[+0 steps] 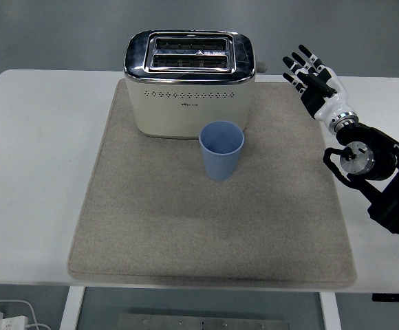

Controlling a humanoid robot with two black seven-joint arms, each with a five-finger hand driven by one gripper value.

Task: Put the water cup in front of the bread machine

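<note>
Head view: blue cup (221, 150) well apart from spread fingers (303, 65)
</note>
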